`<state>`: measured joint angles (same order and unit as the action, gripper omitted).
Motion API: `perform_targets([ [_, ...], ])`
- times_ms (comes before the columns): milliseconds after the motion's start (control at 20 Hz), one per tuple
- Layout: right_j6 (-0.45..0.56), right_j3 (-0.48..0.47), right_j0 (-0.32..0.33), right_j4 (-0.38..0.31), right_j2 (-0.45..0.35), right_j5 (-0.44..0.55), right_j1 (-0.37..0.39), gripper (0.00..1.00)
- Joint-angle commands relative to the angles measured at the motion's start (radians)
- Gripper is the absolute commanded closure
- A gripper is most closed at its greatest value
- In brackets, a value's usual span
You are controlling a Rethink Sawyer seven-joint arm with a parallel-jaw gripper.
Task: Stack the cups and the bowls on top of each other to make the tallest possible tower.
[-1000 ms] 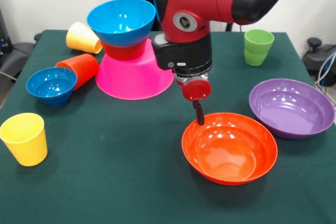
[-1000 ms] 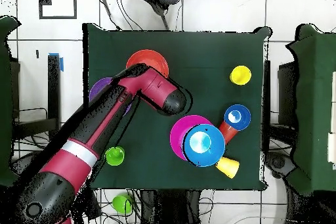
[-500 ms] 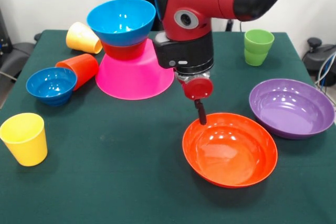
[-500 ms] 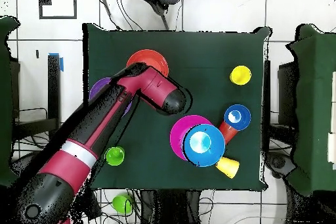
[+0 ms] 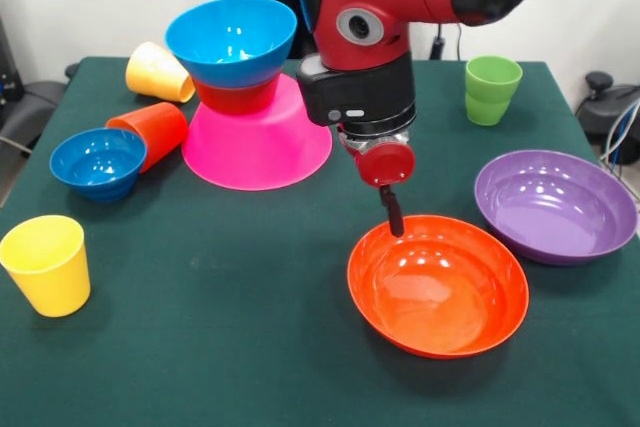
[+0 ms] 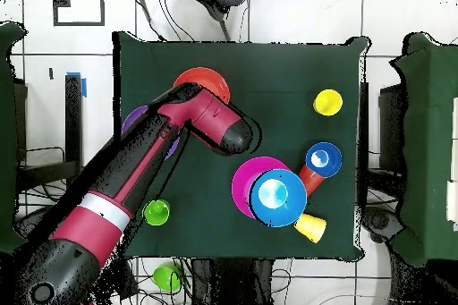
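The tower stands at the back left: a large pink bowl [image 5: 256,142] upside down, a small orange bowl [image 5: 235,97] on it, and a medium blue bowl [image 5: 232,39] upright on top. My gripper [image 5: 394,219] hangs at the far rim of the wide shallow orange bowl [image 5: 437,283]. The arm hides it in the overhead view, where the orange bowl [image 6: 204,82] shows past the arm's end. The wide purple bowl [image 5: 555,205] sits to the right. A green cup [image 5: 492,89] stands at the back right.
A small blue bowl [image 5: 98,162] sits at the left with an orange-red cup [image 5: 155,130] lying against it. A yellow cup [image 5: 158,71] lies behind the tower. Another yellow cup [image 5: 47,264] stands upright at the front left.
My gripper has shifted a little to the right along the orange bowl's far rim. The bowls and cups have stayed in place.
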<state>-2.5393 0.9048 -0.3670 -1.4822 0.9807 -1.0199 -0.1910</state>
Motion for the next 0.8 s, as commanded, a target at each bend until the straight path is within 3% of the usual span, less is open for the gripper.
perform_targets([
  [50,0.124,-0.031,0.006,0.054,-0.180,0.056,-0.009,0.00],
  [650,0.042,-0.054,-0.028,0.008,-0.151,0.036,-0.050,0.00],
  [700,0.039,-0.054,-0.030,0.008,-0.150,0.035,-0.051,1.00],
  [800,0.035,-0.055,-0.031,0.005,-0.148,0.034,-0.053,1.00],
])
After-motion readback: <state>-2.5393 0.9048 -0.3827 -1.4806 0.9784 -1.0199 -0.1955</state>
